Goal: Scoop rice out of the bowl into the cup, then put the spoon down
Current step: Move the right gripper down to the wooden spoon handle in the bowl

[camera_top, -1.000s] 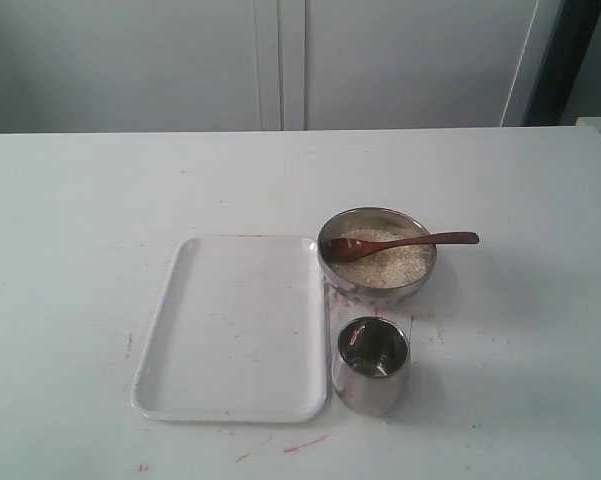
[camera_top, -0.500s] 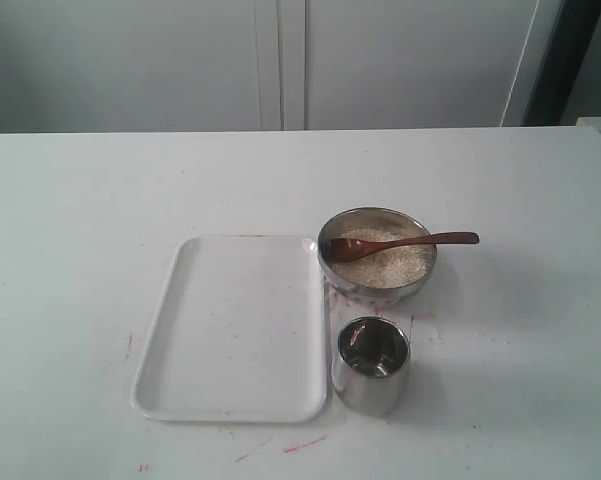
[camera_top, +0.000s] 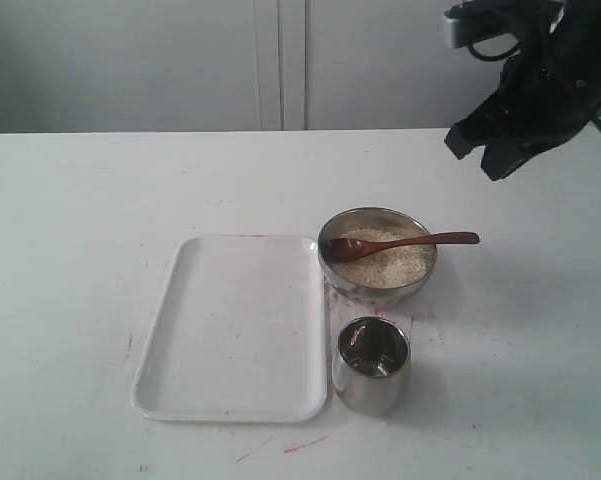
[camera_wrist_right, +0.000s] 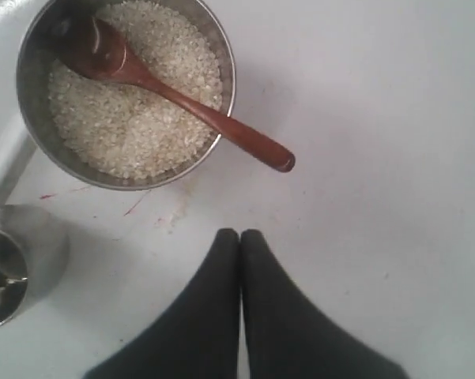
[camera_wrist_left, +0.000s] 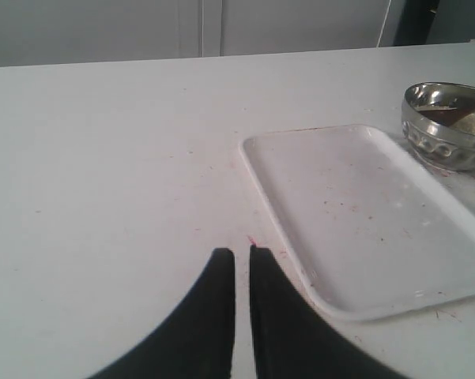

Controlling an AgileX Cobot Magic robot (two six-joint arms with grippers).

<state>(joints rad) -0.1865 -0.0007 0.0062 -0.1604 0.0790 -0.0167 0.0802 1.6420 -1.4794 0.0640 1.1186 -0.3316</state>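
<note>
Surface: white tabletop.
Bowl: round shiny steel bowl holding off-white rice grains, beside white rectangular tray.
Spoon: reddish-brown wooden spoon, head on rice, handle across rim.
Cup: small steel tumbler near bowl.
Right gripper: fingers together, above table near handle.
Left gripper: fingers nearly touching.

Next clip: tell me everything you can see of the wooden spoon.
The spoon is slim and dark reddish-brown, wood by its look, with an oval head and a long thin handle. Its head rests on the rice in the steel bowl. The handle crosses the rim and sticks out beyond it. Nothing grips it: the right gripper, shut, hovers apart from the handle's end.
</note>
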